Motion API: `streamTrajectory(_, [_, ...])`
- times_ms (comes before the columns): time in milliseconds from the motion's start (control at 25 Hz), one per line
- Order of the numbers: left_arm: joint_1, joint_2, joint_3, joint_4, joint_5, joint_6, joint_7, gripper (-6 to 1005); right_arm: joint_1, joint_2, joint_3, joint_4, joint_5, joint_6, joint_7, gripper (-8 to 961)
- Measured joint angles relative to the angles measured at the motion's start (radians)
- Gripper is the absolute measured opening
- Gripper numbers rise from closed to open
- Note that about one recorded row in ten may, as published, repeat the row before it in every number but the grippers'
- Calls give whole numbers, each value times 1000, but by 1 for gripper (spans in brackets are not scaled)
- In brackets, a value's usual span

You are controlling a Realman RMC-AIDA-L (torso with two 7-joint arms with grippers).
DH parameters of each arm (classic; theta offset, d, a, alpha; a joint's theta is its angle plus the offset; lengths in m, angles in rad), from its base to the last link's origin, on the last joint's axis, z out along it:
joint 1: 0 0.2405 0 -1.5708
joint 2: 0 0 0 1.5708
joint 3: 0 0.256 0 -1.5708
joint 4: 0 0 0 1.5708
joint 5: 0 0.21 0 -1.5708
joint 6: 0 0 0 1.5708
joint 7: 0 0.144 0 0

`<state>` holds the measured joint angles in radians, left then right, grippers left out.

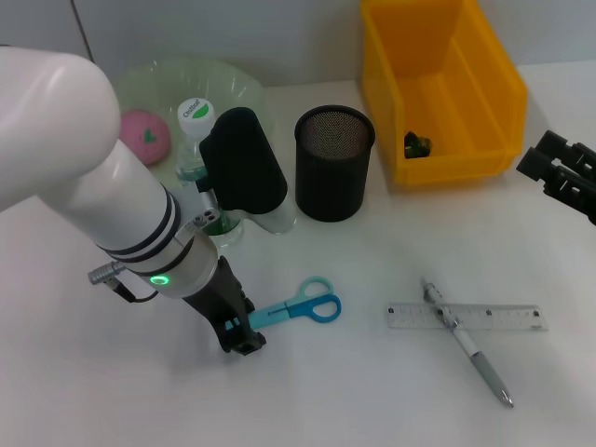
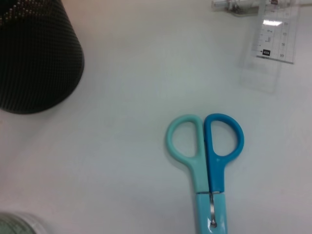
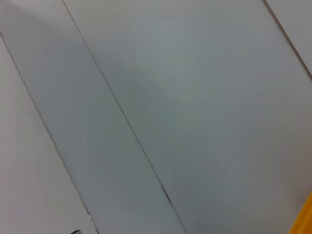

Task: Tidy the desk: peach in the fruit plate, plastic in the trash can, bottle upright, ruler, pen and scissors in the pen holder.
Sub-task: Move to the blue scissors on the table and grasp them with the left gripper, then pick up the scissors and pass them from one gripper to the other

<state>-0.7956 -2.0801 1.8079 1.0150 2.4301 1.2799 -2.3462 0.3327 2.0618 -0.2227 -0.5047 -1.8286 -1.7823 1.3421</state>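
The left gripper (image 1: pixel 240 335) was down at the white counter (image 1: pixel 354 391), its black fingers part open around the blade end of the small scissors with one pale teal and one blue plastic handle (image 1: pixel 300 305). The scissors lay flat, handles pointing toward the clear plastic ruler (image 1: pixel 466 317), which rested well apart from them with the silver and white pen (image 1: pixel 466 341) lying across it.

Behind the scissors stood the black mesh cylindrical pen holder (image 1: pixel 334 164), upright. Just beside it, partly hidden by the arm, was the clear plastic bottle with a white cap (image 1: pixel 194 119), standing upright. The pink round peach (image 1: pixel 143 135) sat in the translucent green fruit plate (image 1: pixel 228 79). The yellow plastic bin (image 1: pixel 438 93) stood at the back with a small dark scrap (image 1: pixel 416 144) inside.

The right gripper (image 1: pixel 561 174) hung at the counter's far right edge, beside the bin; whether it was released or clenched I could not tell.

From the left wrist, the scissors' handles (image 2: pixel 204 146) lay closed together.
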Motion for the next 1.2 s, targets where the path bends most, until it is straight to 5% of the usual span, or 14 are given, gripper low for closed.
streamTrajectory(600, [-11, 0, 3, -10, 11, 11, 23, 440, 7, 2, 0, 0, 0, 0, -4, 831])
streamTrajectory(1200, [-12, 0, 10, -21, 31, -3, 37, 256, 11, 12, -1, 2, 0, 3, -4, 831])
